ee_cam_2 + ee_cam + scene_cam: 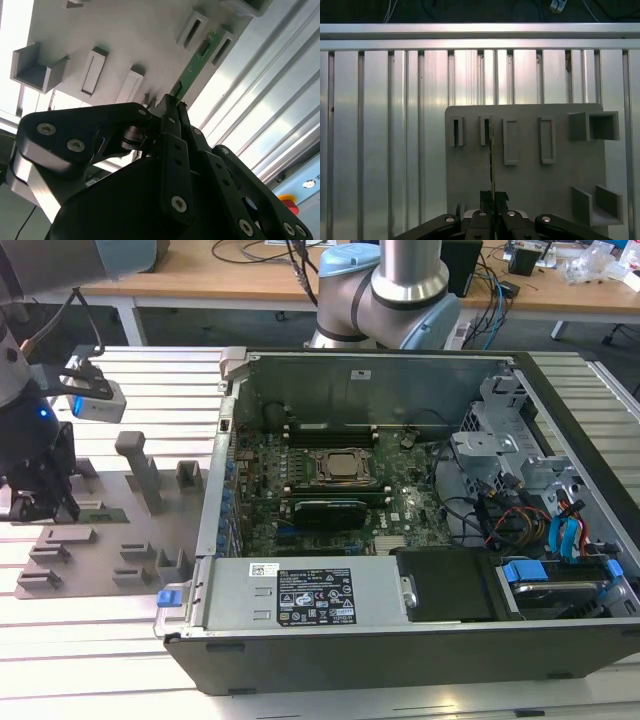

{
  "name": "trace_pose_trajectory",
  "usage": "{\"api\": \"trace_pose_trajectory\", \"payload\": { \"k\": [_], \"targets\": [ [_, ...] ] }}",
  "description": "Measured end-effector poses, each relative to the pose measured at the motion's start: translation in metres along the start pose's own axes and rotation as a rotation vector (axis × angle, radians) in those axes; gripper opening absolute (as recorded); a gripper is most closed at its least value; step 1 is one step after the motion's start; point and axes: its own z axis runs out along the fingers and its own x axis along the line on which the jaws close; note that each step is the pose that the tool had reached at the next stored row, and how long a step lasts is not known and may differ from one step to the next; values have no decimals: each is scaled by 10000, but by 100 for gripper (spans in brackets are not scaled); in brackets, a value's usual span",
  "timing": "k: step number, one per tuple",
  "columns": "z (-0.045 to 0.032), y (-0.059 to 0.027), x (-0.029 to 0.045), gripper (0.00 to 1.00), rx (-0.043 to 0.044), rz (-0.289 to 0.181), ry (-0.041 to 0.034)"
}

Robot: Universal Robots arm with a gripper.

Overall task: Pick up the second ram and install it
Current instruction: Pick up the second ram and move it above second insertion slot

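Note:
The second ram (192,67) is a thin green circuit-board stick, seen edge-on in the first wrist view (492,160). It runs from my fingertips along the grey fixture plate (530,185) toward two narrow slot blocks. My gripper (172,102) is shut on one end of it, the black fingers pressed flat against both faces. In the exterior view my gripper (45,508) stands low over the plate's left part, with the green stick (104,512) reaching out to the exterior view's right. The stick is lifted clear of the plate.
The open computer case (350,585) lies to the exterior view's right of the fixture plate (100,560), with the processor socket (343,468) and memory slots (330,435) on its motherboard. Grey upright blocks (140,468) rise from the plate. Everything sits on a ribbed aluminium table (380,150).

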Motion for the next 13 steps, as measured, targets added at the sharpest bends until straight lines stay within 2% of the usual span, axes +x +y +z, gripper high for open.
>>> {"api": "trace_pose_trajectory", "payload": {
  "k": [2, 13],
  "targets": [
    [-30, 1, 0, 13, -1, 0, 1],
    [-309, 14, -3, 13, -1, 0, 1]
  ]
}}
